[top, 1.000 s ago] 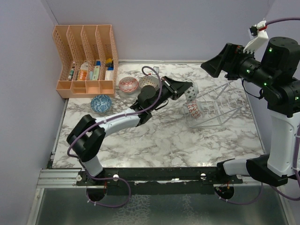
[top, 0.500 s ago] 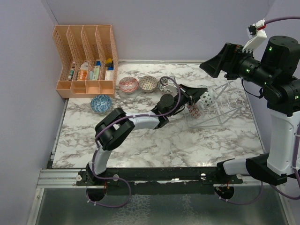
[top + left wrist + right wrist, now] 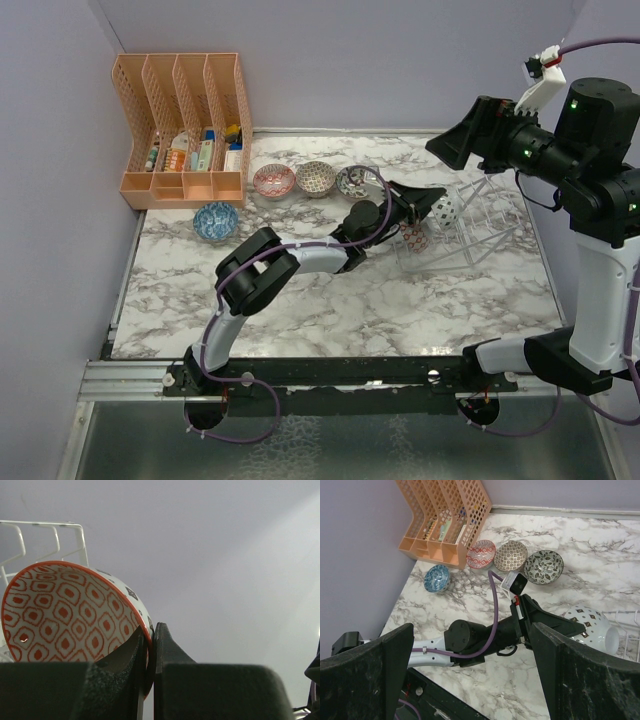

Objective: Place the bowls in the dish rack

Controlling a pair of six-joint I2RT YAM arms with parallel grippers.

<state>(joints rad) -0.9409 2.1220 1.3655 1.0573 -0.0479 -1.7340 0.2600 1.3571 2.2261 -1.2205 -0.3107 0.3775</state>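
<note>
Orange-patterned bowl [image 3: 65, 615] tilted on edge at the dish rack [image 3: 480, 222], its rim pinched between the left fingers [image 3: 170, 655]. A second bowl [image 3: 413, 237] stands in the rack just beside it. Four bowls [image 3: 316, 178] rest on the tabletop [image 3: 330, 300]. Right fingers [image 3: 365, 670] spread, empty, raised.

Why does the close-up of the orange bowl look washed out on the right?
Left wrist view: the bowl is sharp, but a pale glow brightens the wall at right. Right wrist view: its dark fingers loom large, the table crisp. Top view: even light.
</note>
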